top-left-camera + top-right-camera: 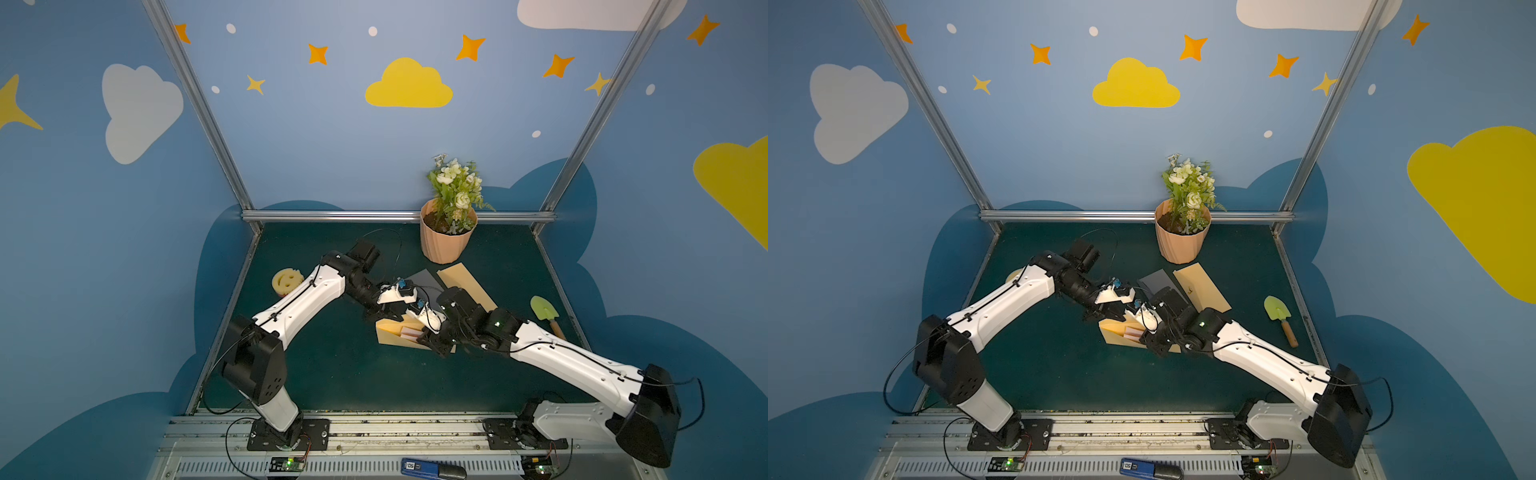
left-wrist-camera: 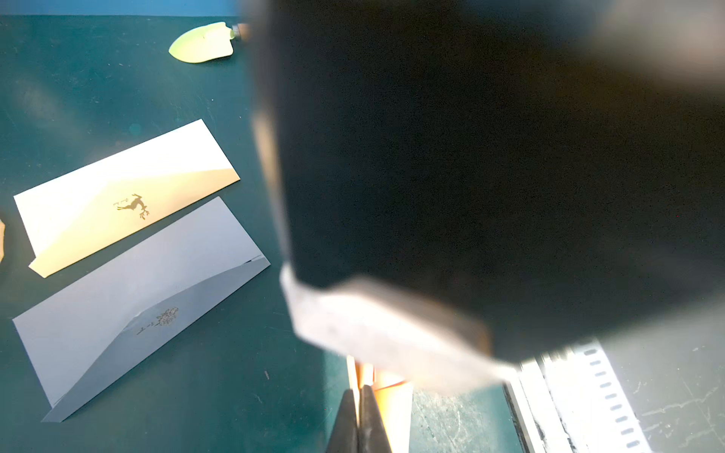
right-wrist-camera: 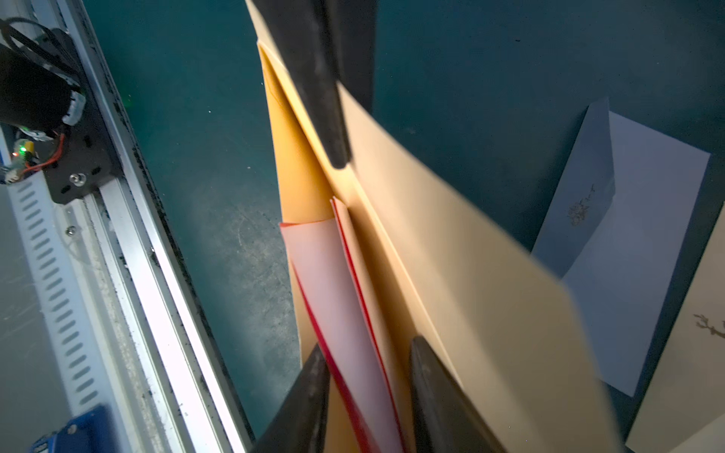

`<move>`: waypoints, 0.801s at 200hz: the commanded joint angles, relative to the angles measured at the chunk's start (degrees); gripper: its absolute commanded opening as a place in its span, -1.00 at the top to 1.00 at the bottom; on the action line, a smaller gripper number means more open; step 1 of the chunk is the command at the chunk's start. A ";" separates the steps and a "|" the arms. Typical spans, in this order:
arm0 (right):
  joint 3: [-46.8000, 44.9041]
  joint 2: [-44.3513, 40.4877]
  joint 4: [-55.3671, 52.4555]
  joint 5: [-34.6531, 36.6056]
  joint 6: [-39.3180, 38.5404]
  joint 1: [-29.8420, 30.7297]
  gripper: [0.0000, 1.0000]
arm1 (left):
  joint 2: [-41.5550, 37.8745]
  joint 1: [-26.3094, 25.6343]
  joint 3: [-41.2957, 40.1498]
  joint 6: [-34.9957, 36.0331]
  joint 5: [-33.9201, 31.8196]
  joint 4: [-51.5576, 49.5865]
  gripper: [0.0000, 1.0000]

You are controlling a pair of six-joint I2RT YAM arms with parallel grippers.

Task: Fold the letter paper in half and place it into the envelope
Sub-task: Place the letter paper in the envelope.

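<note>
- Smooth tan paper envelope (image 3: 451, 255), mouth gaping; left gripper (image 2: 357, 392) pinches its edge tight.
- Folded pink, red-edged letter paper (image 1: 409, 331) lies between the parted jaws of right gripper (image 3: 368, 345), at its 9 o'clock in a top view.

No legible text is recorded. Small script printed on cream envelope (image 2: 125, 188) and grey envelope (image 2: 129, 298) cannot be read.

Two arms meeting over an open tan envelope (image 1: 1113, 335) on a green table (image 1: 1059, 365), left gripper (image 1: 1115, 316) at its far edge, right gripper (image 1: 1147, 337) beside the pink folded letter paper (image 1: 1133, 331) poking from it, grey envelope (image 1: 1156, 280) and second tan envelope (image 1: 1204, 286) behind, potted flowers (image 1: 1181, 241), green trowel (image 1: 1277, 309).
</note>
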 commanded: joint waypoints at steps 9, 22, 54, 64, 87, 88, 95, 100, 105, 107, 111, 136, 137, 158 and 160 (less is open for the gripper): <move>0.30 -2.06 4.86 -3.31 2.68 -0.33 0.17 | 1.94 -0.13 0.67 0.81 -1.64 -3.32 0.93; 0.13 -2.38 5.26 -3.81 3.28 -0.53 0.13 | 2.10 -0.11 0.80 0.80 -1.73 -3.70 0.93; -0.75 -3.26 6.69 -6.09 4.83 -1.91 0.36 | 2.66 -0.13 1.17 0.75 -1.94 -4.18 0.92; -0.91 -3.40 7.14 -6.58 5.39 -2.30 0.54 | 2.94 -0.16 1.22 0.72 -1.96 -4.35 0.93; -0.97 -3.22 7.44 -7.31 6.05 -2.65 0.73 | 3.36 -0.10 1.78 0.72 -1.92 -4.81 0.92; -0.91 -3.17 7.43 -7.32 6.10 -2.72 0.72 | 3.41 -0.10 1.82 0.72 -1.91 -4.81 0.93; -0.84 -2.98 7.48 -7.56 6.31 -2.79 0.68 | 3.50 -0.11 1.98 0.73 -1.83 -5.04 0.93; -0.81 -2.95 7.43 -7.59 6.40 -2.79 0.62 | 3.54 -0.15 2.09 0.72 -1.90 -5.12 0.93; -0.83 -2.88 7.47 -7.65 6.58 -2.79 0.53 | 3.71 -0.15 2.23 0.66 -1.92 -5.25 0.93; -0.77 -2.87 7.46 -7.67 6.63 -2.79 0.47 | 3.72 -0.16 2.21 0.64 -1.91 -5.36 0.93; -0.80 -2.99 7.51 -7.66 6.76 -2.78 0.39 | 3.74 -0.11 2.35 0.64 -1.95 -5.41 0.93; -0.93 -3.60 8.08 -7.46 7.47 -3.04 0.16 | 4.01 -0.15 2.55 0.55 -2.20 -5.77 0.93; -0.93 -3.63 8.10 -7.43 7.47 -3.09 0.15 | 4.00 -0.13 2.55 0.55 -2.18 -5.78 0.93; -1.18 -4.79 8.22 -8.72 8.29 -3.82 0.12 | 4.27 -0.18 2.56 -0.16 -2.42 -5.61 0.93; -1.19 -4.95 8.17 -8.88 8.38 -3.95 0.11 | 4.32 -0.12 2.55 -0.29 -2.50 -5.56 0.93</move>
